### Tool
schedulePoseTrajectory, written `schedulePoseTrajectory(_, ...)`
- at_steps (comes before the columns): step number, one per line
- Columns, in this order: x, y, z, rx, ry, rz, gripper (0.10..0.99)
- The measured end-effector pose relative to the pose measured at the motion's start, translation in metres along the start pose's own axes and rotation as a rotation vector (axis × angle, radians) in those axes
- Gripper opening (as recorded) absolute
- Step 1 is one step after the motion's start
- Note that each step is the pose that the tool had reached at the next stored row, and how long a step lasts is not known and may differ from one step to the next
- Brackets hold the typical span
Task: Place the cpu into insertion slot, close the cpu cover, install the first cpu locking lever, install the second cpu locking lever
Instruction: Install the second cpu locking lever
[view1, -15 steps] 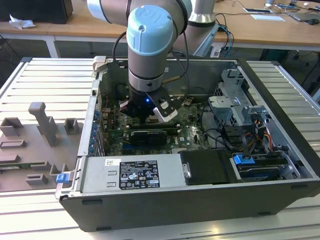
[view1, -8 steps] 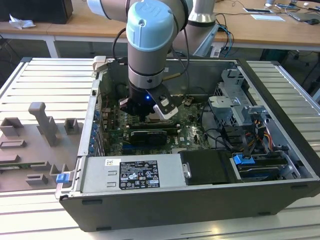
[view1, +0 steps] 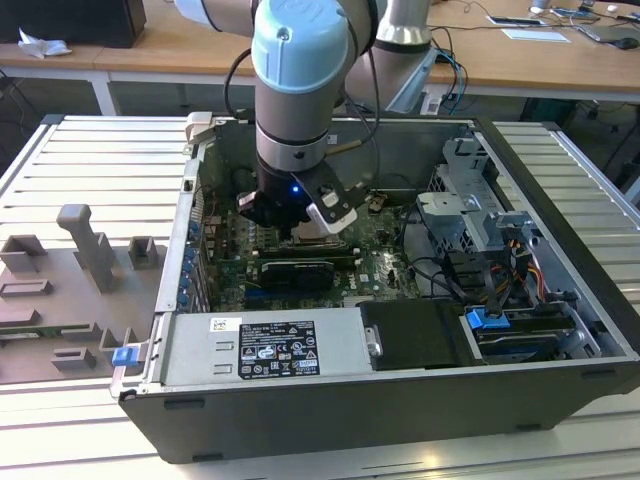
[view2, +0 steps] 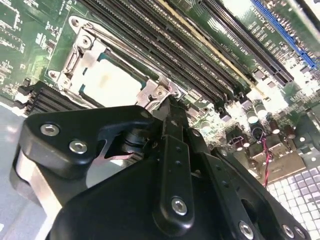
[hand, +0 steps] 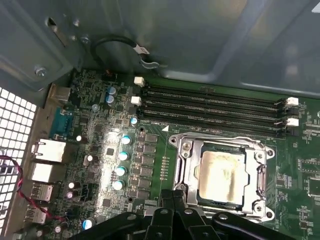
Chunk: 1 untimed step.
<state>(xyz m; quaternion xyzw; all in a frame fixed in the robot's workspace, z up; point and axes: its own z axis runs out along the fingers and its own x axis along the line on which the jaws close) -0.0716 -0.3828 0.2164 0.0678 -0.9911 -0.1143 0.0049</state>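
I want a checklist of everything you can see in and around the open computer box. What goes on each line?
Surface: green circuit board inside an open computer case, which lies on a slatted metal table.
Job's things: cpu sits in the insertion slot; cpu cover lies down around it.
Clutter: grey moulded holders on the exterior view's left.
Grippers: gripper is low over the board, at the socket's edge.
Cables: red and black wires near the ports; a black loop on the case wall.
Surroundings: wooden desks behind.
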Motion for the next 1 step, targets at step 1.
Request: schedulePoseTrajectory(1, 0.0000, 0.0000, 0.0000, 0.000, 0.0000, 0.000, 0.102)
